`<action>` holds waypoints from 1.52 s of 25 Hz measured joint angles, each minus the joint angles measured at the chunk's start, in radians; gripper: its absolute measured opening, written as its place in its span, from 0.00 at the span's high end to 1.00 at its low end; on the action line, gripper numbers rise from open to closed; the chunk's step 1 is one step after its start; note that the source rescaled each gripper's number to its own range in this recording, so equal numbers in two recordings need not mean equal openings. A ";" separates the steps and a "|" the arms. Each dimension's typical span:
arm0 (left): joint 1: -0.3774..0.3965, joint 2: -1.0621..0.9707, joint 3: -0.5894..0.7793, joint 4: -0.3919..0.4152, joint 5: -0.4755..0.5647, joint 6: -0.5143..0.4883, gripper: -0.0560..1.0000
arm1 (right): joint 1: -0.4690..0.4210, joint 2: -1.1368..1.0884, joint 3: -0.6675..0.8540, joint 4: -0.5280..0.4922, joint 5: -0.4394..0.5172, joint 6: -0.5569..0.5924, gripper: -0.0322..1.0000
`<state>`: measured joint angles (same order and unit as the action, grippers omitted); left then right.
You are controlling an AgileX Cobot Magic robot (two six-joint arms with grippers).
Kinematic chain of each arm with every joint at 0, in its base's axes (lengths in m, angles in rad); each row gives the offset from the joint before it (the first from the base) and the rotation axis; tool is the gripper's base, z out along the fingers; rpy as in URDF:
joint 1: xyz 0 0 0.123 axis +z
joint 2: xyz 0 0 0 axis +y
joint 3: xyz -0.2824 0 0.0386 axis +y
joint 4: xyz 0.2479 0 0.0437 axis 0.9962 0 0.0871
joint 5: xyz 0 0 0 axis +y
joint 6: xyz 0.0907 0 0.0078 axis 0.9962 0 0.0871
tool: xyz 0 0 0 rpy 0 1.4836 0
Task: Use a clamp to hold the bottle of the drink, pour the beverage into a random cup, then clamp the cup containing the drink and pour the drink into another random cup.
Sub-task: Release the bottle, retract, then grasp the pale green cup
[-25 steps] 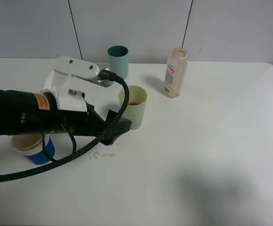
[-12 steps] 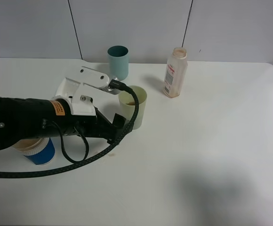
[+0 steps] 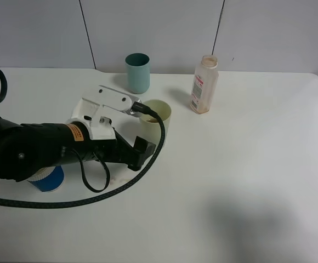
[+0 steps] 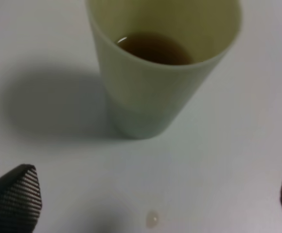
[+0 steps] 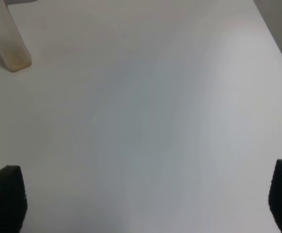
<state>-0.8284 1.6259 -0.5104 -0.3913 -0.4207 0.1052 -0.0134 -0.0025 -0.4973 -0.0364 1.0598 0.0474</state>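
Approaching: the left hand [image 4: 150, 196] faces the pale cup [image 4: 150, 92] with its jaws spread wide. It holds nothing and is not yet around the cup.
Pale cup: upright near the middle of the tabletop [image 3: 246, 164]; brown drink [image 4: 153, 48] covers only its bottom.
Bottle [image 3: 204, 85]: upright at 2 o'clock from the pale cup, well apart.
Blue cup [image 3: 46, 178]: at 8 o'clock from the pale cup, partly hidden under the left arm.
Right hand [image 5: 143, 194]: spread wide, empty, over bare tabletop.
Step (judged): the first pour looks done; grasping the pale cup is next.
Risk 1: an off-centre jaw strikes the wall, and the light cup tips and spills.
Risk 2: squeezing the tapered wall too high makes the cup slip out.
Risk 3: the cable [image 3: 160, 131] runs just beside the rim and could drag the cup.
Risk 4: the arm overhangs the blue cup, so a careless swing could knock it.
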 joint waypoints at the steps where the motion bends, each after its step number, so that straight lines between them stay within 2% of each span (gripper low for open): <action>1: 0.000 0.008 0.007 0.005 -0.026 -0.001 0.00 | 0.000 0.000 0.000 0.000 0.000 0.000 0.00; 8: 0.000 0.040 0.081 0.040 -0.204 -0.039 0.00 | 0.000 0.000 0.000 0.000 0.000 0.000 0.00; 15: 0.000 0.082 0.111 0.052 -0.255 -0.048 0.00 | 0.000 0.000 0.000 0.000 0.000 0.000 0.00; 18: 0.000 0.125 0.111 0.077 -0.308 -0.065 0.00 | 0.000 0.000 0.000 0.000 0.000 0.000 0.00; 22: 0.000 0.205 0.113 0.122 -0.424 -0.127 0.00 | 0.000 0.000 0.000 0.000 0.000 0.000 0.00; 28: 0.000 0.307 0.114 0.148 -0.595 -0.206 0.00 | 0.000 0.000 0.000 0.000 0.000 0.000 0.00; 38: 0.000 0.388 0.114 0.149 -0.715 -0.219 0.00 | 0.000 0.000 0.000 0.000 0.000 0.000 0.00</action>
<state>-0.8284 2.0136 -0.3960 -0.2423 -1.1355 -0.1138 -0.0134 -0.0025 -0.4973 -0.0364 1.0598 0.0474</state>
